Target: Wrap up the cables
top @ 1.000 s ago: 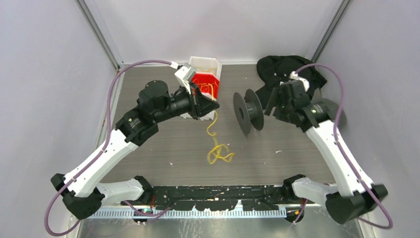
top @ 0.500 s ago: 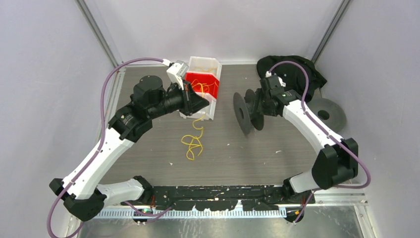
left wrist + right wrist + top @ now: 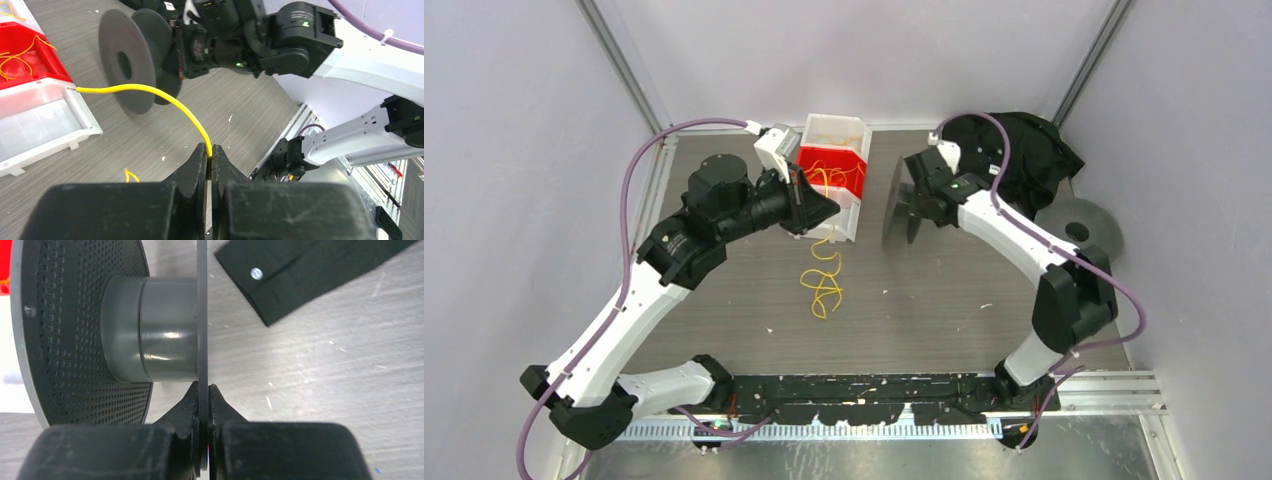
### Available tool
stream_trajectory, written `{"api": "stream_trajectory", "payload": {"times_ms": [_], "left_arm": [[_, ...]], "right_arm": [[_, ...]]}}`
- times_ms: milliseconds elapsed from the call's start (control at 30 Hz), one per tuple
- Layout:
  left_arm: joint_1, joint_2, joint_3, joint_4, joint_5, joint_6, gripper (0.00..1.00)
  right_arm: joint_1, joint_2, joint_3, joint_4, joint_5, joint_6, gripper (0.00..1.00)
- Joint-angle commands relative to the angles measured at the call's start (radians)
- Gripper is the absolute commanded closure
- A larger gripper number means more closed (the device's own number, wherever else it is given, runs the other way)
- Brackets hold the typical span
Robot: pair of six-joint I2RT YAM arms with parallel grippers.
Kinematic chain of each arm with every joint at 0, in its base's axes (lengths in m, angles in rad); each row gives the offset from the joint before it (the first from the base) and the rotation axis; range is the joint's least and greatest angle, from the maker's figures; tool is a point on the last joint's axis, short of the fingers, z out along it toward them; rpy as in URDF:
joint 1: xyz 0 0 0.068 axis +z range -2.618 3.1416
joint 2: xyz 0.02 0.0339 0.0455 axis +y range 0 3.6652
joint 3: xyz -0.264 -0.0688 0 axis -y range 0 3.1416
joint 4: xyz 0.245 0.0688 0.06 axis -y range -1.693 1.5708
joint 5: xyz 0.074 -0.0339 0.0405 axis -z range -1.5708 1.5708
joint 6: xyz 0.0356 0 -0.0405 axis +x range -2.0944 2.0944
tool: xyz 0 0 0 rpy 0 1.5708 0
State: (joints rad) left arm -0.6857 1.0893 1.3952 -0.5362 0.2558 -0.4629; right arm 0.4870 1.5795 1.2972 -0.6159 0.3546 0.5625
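A thin yellow cable (image 3: pixel 150 91) arcs from the bin's edge into my left gripper (image 3: pixel 210 150), which is shut on it. In the top view that gripper (image 3: pixel 819 210) hovers by the bin's near corner, and the cable (image 3: pixel 822 285) hangs down into a loose tangle on the table. More yellow cables (image 3: pixel 834 178) lie in the red part of the bin. A dark grey spool (image 3: pixel 899 205) stands on edge right of the bin. My right gripper (image 3: pixel 202 387) is shut on the thin rim of one flange, beside the spool's core (image 3: pixel 160 330).
The white and red bin (image 3: pixel 849 225) sits at the back centre. A black cloth (image 3: pixel 1024 150) lies at the back right, with a second grey disc (image 3: pixel 1079 228) near the right wall. A black strap (image 3: pixel 300 275) lies beyond the spool.
My right arm swung left to the spool and closed on its flange; the spool shifted left toward the bin. The left gripper drew back-left, dragging the cable tangle left.
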Motion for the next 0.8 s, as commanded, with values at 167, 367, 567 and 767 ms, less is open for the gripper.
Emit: {"api": "stream_trajectory", "payload": {"times_ms": [167,367,567,767], "left_arm": [[0.006,-0.043,0.023,0.007,-0.018,0.014,1.00],[0.006,-0.048,0.018,0.003,-0.009,0.008,1.00],[0.006,-0.048,0.005,0.014,0.013,-0.006,1.00],[0.006,-0.042,-0.004,0.036,0.035,-0.014,1.00]], "right_arm": [[0.078,0.177,0.232,0.159,0.257,0.125,1.00],[0.084,0.273,0.289,0.185,0.229,0.177,0.99],[0.095,0.295,0.318,0.182,0.141,0.181,0.58],[0.099,0.260,0.307,0.176,0.116,0.184,0.40]]}}
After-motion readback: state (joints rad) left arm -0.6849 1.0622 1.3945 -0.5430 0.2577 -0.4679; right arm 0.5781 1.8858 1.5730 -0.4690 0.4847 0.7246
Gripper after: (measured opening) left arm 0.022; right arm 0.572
